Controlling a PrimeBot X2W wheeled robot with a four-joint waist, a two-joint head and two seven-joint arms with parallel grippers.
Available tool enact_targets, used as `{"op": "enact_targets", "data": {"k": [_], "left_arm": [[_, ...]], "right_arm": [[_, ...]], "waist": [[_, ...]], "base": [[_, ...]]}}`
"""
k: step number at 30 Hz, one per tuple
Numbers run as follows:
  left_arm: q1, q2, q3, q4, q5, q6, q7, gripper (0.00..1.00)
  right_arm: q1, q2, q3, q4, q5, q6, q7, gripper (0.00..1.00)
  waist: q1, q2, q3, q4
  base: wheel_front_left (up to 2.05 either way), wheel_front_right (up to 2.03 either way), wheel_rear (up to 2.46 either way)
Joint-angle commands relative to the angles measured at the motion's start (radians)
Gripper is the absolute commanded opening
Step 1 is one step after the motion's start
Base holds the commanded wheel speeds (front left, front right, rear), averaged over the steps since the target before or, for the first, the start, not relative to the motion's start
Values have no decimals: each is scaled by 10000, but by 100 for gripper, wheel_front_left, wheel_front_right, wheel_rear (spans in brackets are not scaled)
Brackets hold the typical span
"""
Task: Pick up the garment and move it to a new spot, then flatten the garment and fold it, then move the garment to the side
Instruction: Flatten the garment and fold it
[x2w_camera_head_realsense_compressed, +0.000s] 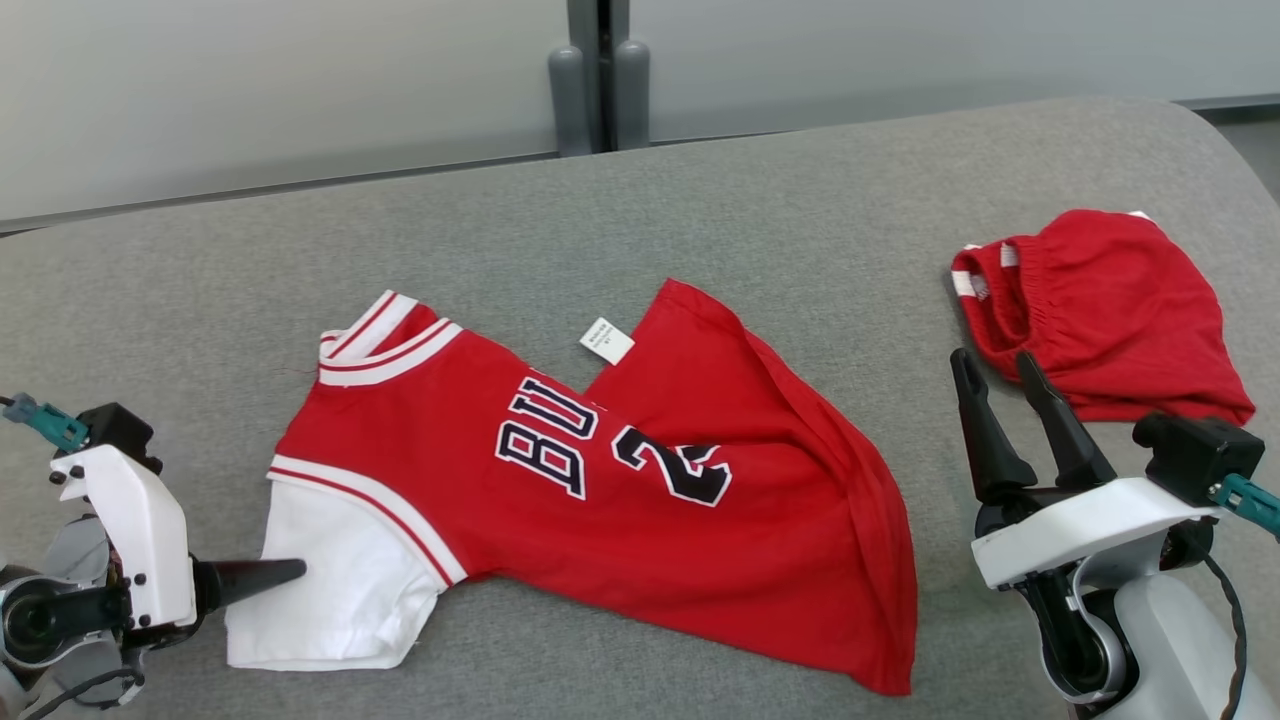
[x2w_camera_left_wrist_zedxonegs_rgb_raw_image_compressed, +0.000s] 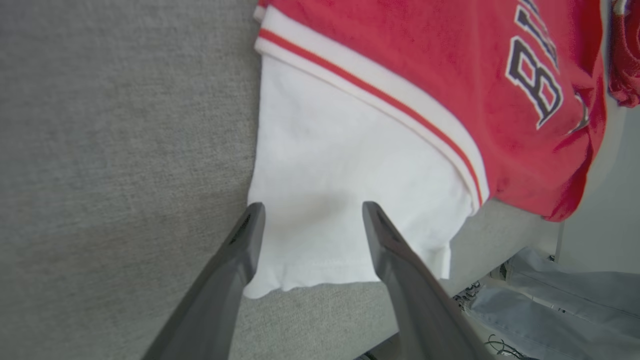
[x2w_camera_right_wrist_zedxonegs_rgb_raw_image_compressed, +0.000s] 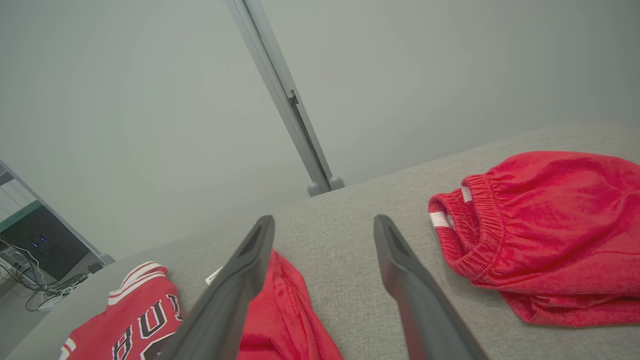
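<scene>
Poised at jersey's (x2w_camera_head_realsense_compressed: 600, 520) white sleeve (x2w_camera_left_wrist_zedxonegs_rgb_raw_image_compressed: 340, 165) with left gripper (x2w_camera_left_wrist_zedxonegs_rgb_raw_image_compressed: 310, 207) wide open, empty (right gripper (x2w_camera_head_realsense_compressed: 995, 362) too); might pinch one layer only, bunching it.

The jersey (x2w_camera_head_realsense_compressed: 420, 440) folds over, hiding part of its lettering (x2w_camera_head_realsense_compressed: 545, 435).

Setting: a robotics lab or test bay, going by fittings. Blank pale partition panels (x2w_camera_head_realsense_compressed: 280, 90) joined by a grey metal post (x2w_camera_head_realsense_compressed: 600, 70) stand behind the far edge of a grey felt-covered table (x2w_camera_head_realsense_compressed: 800, 200). Past its left edge: a dark equipment rack (x2w_camera_right_wrist_zedxonegs_rgb_raw_image_compressed: 37, 245) with small blue lights, and loose cables (x2w_camera_right_wrist_zedxonegs_rgb_raw_image_compressed: 30, 285) trailing on the floor.
</scene>
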Motion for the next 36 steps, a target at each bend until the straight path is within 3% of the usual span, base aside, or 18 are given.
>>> {"op": "enact_targets", "data": {"k": [1, 12, 17, 22, 36], "left_arm": [[-95, 54, -33, 35, 17, -38, 104, 100], [59, 638, -408, 664, 790, 141, 129, 100], [496, 1025, -392, 231, 1872, 72, -1906, 100], [1393, 1196, -232, -409, 2229, 489, -3869, 100], [2441, 1817, 158, -2936, 1720, 1372, -5172, 100]], "right_arm": [[-91, -18, 2, 15, -64, 0, 12, 100], [-178, 120, 7, 96, 4, 0, -225, 100], [-57, 98, -97, 112, 81, 0, -429, 100], [156, 52, -233, 165, 106, 0, -527, 100], [150, -1, -255, -16, -38, 0, -264, 100]], "waist": [[0, 0, 84, -132], [0, 0, 364, -545], [0, 0, 440, -698], [0, 0, 406, -571], [0, 0, 261, -313]], "base": [[0, 0, 0], [0, 0, 0], [0, 0, 0], [0, 0, 0], [0, 0, 0]]}}
